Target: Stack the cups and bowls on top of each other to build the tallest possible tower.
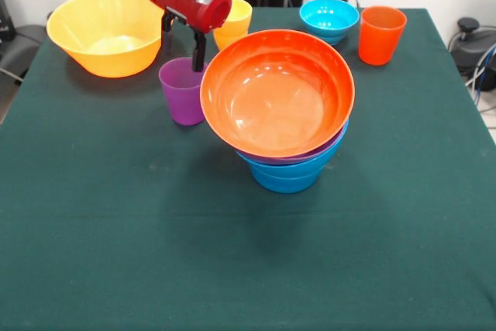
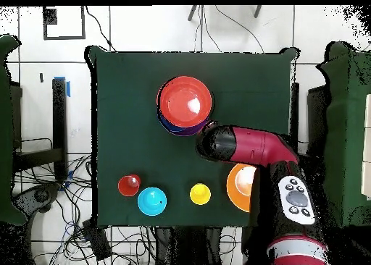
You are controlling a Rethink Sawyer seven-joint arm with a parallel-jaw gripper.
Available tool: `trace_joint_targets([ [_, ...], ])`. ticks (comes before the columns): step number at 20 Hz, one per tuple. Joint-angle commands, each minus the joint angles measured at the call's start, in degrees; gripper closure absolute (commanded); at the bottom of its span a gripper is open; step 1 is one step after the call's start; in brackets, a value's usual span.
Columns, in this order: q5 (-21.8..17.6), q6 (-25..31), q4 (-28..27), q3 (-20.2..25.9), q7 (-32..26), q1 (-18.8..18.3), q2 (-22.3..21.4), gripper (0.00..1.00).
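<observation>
The tower stands mid-table: a wide orange bowl [image 1: 277, 92] tilted on a purple bowl [image 1: 314, 154], on blue bowls [image 1: 285, 177]. It also shows in the overhead view [image 2: 185, 103]. My gripper [image 1: 183, 43] hangs open just above the purple cup [image 1: 182, 92], left of the tower, with one finger [image 1: 199, 53] down by the cup's far rim. In the overhead view my wrist [image 2: 215, 142] hides that cup. The yellow cup [image 1: 235, 25] [image 2: 200, 194] stands behind my gripper. The orange cup [image 1: 381, 34] [image 2: 129, 184] and the small cyan bowl [image 1: 329, 19] [image 2: 152, 201] stand at the far right. The large yellow bowl [image 1: 105, 32] [image 2: 238, 186] is far left.
The green table [image 1: 116, 253] [image 2: 123, 95] carries everything. Cables and furniture lie on the floor around it.
</observation>
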Motion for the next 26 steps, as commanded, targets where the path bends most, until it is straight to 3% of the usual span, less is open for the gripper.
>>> trace_joint_targets([
  [1,-0.88,-11.20,6.85,5.03,1.92,-4.33,-2.65,0.00],
  [8,-4.20,-15.35,9.60,3.12,1.05,-5.91,0.82,0.00],
  [15,-5.79,-16.91,12.83,3.83,-1.68,-10.52,5.24,0.00],
  [21,-8.37,-18.52,12.58,1.18,-1.15,-11.05,10.70,0.00],
  [26,-10.83,-20.45,12.61,0.84,-1.35,-12.52,11.55,0.00],
])
